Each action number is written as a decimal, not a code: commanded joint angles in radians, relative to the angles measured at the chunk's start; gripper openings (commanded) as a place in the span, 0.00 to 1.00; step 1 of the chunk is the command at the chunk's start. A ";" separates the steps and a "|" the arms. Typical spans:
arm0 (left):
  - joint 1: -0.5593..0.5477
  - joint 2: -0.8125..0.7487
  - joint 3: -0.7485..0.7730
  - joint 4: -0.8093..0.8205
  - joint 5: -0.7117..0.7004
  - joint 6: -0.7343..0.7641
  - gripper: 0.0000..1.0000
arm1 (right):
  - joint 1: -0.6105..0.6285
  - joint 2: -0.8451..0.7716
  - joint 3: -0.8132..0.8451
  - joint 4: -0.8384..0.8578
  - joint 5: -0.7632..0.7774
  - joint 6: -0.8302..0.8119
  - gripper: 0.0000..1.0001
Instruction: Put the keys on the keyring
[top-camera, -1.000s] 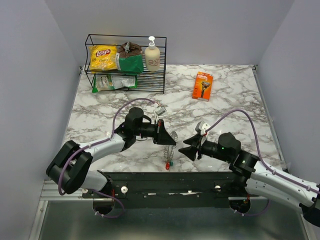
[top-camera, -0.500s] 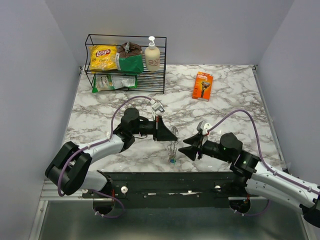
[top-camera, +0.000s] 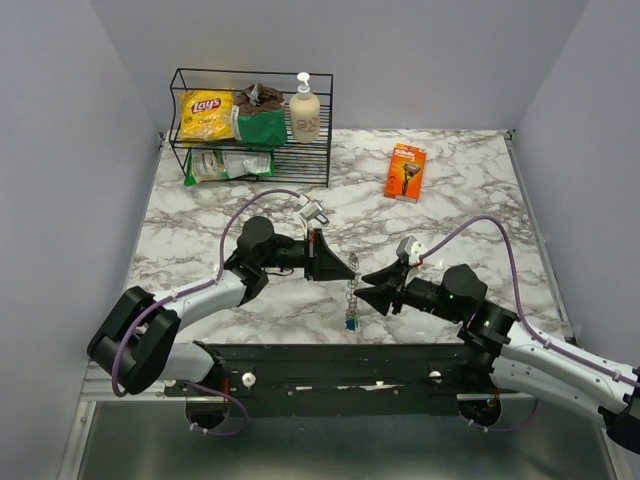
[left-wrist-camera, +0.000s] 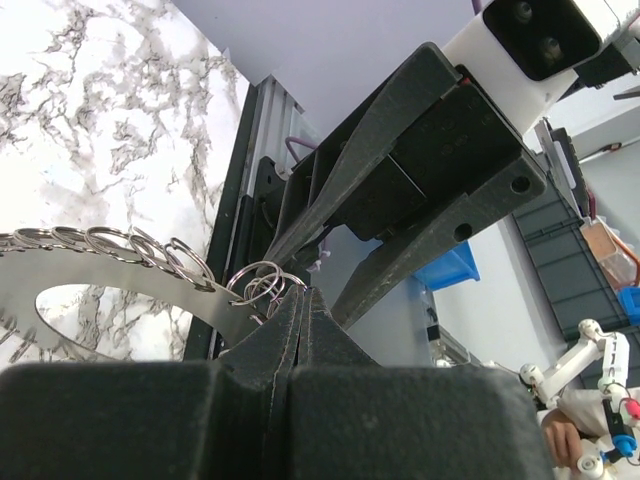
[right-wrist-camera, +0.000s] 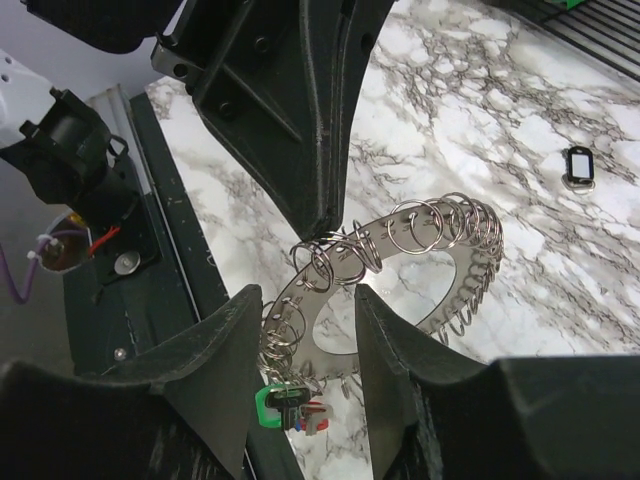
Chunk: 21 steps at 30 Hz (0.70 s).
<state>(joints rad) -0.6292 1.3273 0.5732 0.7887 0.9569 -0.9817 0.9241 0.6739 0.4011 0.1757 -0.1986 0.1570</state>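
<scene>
1. The left gripper (left-wrist-camera: 300, 305) is clenched on the rim of the large silvery-grey flat metal keyring (left-wrist-camera: 150, 290), a loop fringed with many small wire rings. The loop hangs from that gripper above the white marbled bench (top-camera: 450, 200); whether its lower end touches the bench I cannot tell.
2. The right gripper (right-wrist-camera: 303, 300) is partly open and closing. Its dark fingers are spread in front of the loop's face, just across from the left gripper, and touch nothing that I can see.
3. The small keys (right-wrist-camera: 290, 410), with green and red plastic heads, dangle at the end of the loop farthest from the left gripper.
4. Risk: the pinch is on a thin edge. A push or an off-centre closing by the right gripper could twist the loop out of the grip and drop it.
5. Risk: the wire rings crowd the pinch point, so a finger could snag one and drag the loop sideways.
6. Pointing: the long axis runs downward from the left gripper, keys lowest. The loop is edge-on to the top camera, and its open face is turned towards the right wrist camera.
</scene>
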 joint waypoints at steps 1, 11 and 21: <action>0.003 -0.037 -0.006 0.052 0.036 0.003 0.00 | 0.009 0.024 0.001 0.087 -0.019 0.027 0.47; 0.002 -0.036 -0.004 0.095 0.054 -0.025 0.00 | 0.007 0.072 0.013 0.122 -0.048 0.029 0.43; 0.002 -0.033 -0.004 0.116 0.063 -0.038 0.00 | 0.007 0.072 0.012 0.136 -0.045 0.032 0.18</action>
<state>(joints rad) -0.6285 1.3144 0.5732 0.8368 0.9848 -1.0016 0.9241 0.7452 0.4011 0.2768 -0.2306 0.1856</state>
